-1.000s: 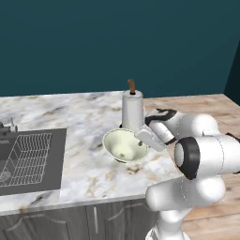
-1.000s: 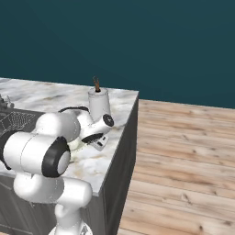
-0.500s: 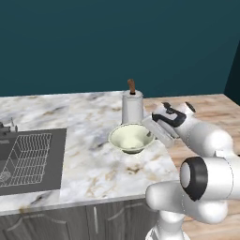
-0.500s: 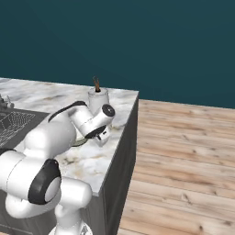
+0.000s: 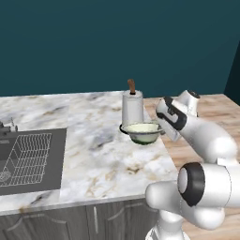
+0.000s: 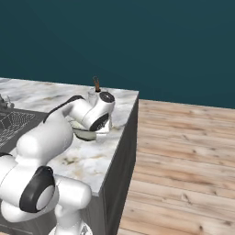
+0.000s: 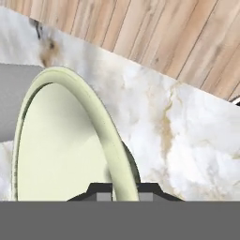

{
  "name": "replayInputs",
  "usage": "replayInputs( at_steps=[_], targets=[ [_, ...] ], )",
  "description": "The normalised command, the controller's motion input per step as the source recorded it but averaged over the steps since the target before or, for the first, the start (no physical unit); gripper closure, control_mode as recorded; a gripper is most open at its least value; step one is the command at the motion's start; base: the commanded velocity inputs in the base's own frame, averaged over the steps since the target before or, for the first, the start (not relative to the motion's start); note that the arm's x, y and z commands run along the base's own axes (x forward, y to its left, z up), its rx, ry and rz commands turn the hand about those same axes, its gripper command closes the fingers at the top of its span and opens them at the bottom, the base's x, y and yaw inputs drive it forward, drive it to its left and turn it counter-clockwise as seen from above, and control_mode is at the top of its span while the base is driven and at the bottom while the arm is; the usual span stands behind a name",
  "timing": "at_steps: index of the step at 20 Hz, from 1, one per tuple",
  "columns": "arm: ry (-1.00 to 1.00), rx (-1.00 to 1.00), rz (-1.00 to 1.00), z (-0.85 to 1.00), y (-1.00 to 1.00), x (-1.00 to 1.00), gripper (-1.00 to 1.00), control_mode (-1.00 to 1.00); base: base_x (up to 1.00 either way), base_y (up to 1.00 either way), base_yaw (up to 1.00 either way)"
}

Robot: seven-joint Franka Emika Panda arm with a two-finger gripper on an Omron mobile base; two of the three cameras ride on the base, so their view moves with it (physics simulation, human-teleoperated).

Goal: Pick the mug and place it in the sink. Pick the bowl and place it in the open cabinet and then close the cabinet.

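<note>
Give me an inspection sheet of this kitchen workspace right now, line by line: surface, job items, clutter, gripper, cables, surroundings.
Surface: marble counter, with grey cabinet fronts below its edge.
Job's things: bowl off the counter, roughly level, its rim between the finger tips in the hand view. Sink recessed at the counter's left, wire rack inside. Mug: nothing seen.
Clutter: grey-white cup-like object with a brown handle sticking up, right behind the bowl.
Grippers: gripper shut on the bowl's rim.
Cables: nothing seen.
Surroundings: dark teal wall behind, wooden floor to the right of the counter.
</note>
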Motion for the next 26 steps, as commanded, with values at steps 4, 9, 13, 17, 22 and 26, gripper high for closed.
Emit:
replayInputs(
  at_steps=[4,9,13,17,22,26],
  targets=[
    [0.01,0.00,-0.56,0.01,-0.16,-0.50,1.00,-1.00,0.00,0.00,0.00],
    [-0.13,-0.02,-0.33,0.13,0.00,-0.37,1.00,-1.00,0.00,0.00,0.00],
    [-0.12,-0.10,-0.15,0.30,0.00,-0.21,1.00,-1.00,0.00,0.00,0.00],
    [-0.02,-0.03,-0.02,0.59,0.00,-0.26,1.00,-1.00,0.00,0.00,0.00],
    [0.09,0.00,0.00,0.54,0.00,-0.36,1.00,-1.00,0.00,0.00,0.00],
    [0.11,0.00,0.00,0.36,0.01,-0.51,1.00,-1.00,0.00,0.00,0.00]
  ],
)
